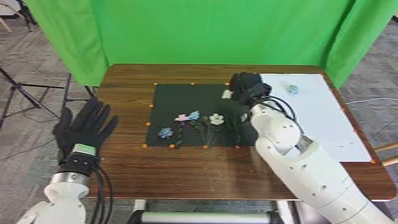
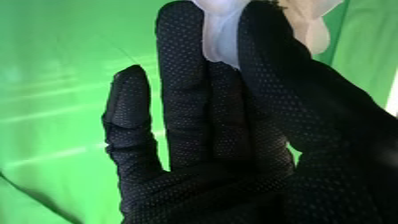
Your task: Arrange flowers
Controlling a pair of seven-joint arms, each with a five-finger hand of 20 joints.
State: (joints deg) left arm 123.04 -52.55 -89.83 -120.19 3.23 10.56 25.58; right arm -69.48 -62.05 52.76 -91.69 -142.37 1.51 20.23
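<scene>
The robot's right hand point(image 1: 249, 86) is over the far right part of the black mat point(image 1: 167, 107), by the white board. White petals point(image 1: 227, 94) show at its left side. In the right wrist view the thumb and a finger of the right hand point(image 2: 226, 107) pinch a white flower point(image 2: 222, 30); its stem is hidden. On the mat lie a blue flower point(image 1: 165, 133), a pink one point(image 1: 181, 118), another blue one point(image 1: 194, 115) and a white one point(image 1: 216, 119), with green stems. The left hand point(image 1: 82, 129) is open, left of the table.
A small clear, bluish object point(image 1: 292, 89) is on the white board point(image 1: 333, 127) at the right. Small orange markers line the mat and board. The brown wooden table point(image 1: 178, 172) extends around them, with a green curtain point(image 1: 213, 35) behind its far edge.
</scene>
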